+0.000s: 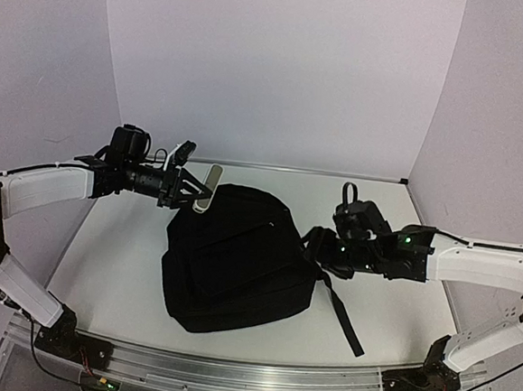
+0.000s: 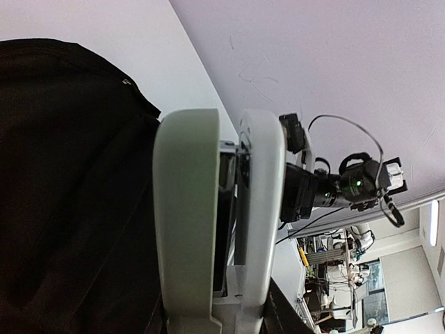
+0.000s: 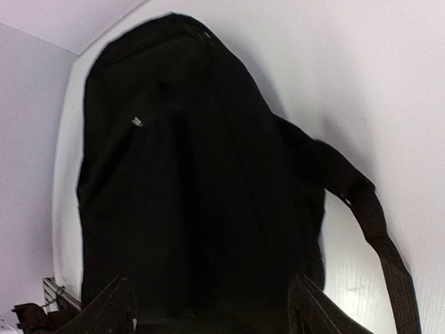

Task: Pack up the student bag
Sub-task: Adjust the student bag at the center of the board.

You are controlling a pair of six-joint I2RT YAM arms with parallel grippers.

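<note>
The student bag (image 1: 234,261), a large black backpack, lies flat mid-table, with one shoulder strap (image 1: 343,311) trailing toward the front right. My left gripper (image 1: 206,189) hovers at the bag's far top edge. In the left wrist view its dark fingers (image 2: 188,209) stand apart with a pale grey-and-white object held between them, and the bag (image 2: 69,195) lies beside them. My right gripper (image 1: 316,245) is at the bag's right side. It is open, its dark fingertips (image 3: 111,306) wide apart, and the bag (image 3: 188,195) fills the view with its strap (image 3: 375,229) and a small pale tag (image 3: 138,122).
White walls enclose the table at the back and on both sides. A metal rail (image 1: 229,374) runs along the near edge between the arm bases. The right arm's camera (image 2: 334,184) shows in the left wrist view.
</note>
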